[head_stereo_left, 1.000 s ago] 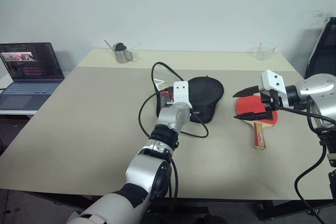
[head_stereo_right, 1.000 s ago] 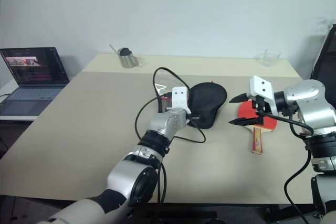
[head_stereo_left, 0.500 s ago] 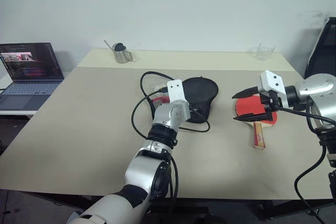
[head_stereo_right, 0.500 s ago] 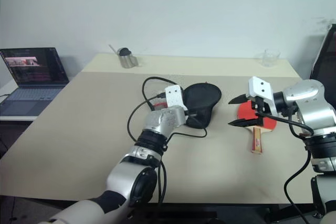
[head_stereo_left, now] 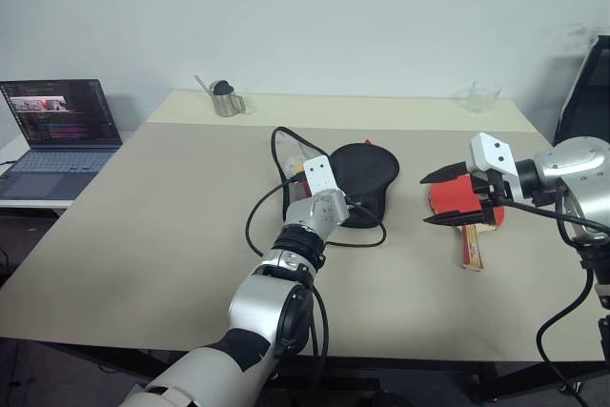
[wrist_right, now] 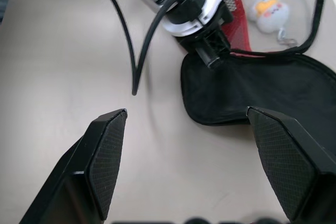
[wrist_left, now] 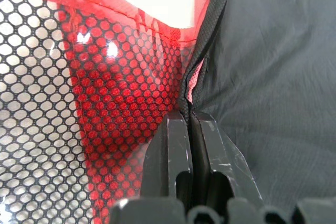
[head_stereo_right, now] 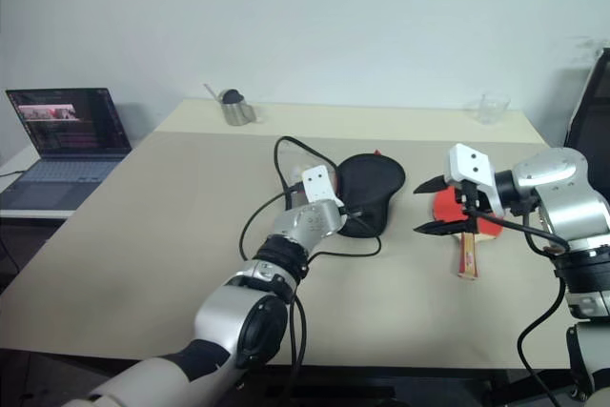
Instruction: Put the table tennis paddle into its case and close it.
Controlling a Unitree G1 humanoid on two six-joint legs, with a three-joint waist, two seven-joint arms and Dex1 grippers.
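Note:
The case (head_stereo_left: 369, 171) lies near the table's middle, black side up. Its red side with black mesh (wrist_left: 105, 103) shows in the left wrist view. My left gripper (wrist_left: 190, 116) is shut on the case's edge, at the seam between mesh and black fabric; the right wrist view shows it pinching there (wrist_right: 211, 55). The table tennis paddle (head_stereo_left: 464, 199) lies red face up to the right of the case, its pale handle (head_stereo_left: 470, 247) towards me. My right gripper (head_stereo_left: 426, 200) hovers open just left of the paddle's face, above the table, pointing at the case.
A small white plush keychain (wrist_right: 268, 6) lies beside the case. A black cable (head_stereo_left: 267, 202) loops around my left wrist. A metal cup (head_stereo_left: 225, 99) and a glass (head_stereo_left: 482, 94) stand at the far edge. An open laptop (head_stereo_left: 57, 131) sits on a side table at left.
My left wrist has rolled and dipped a little while holding the case's edge, and the case has shifted slightly with it. The right gripper has stayed put.

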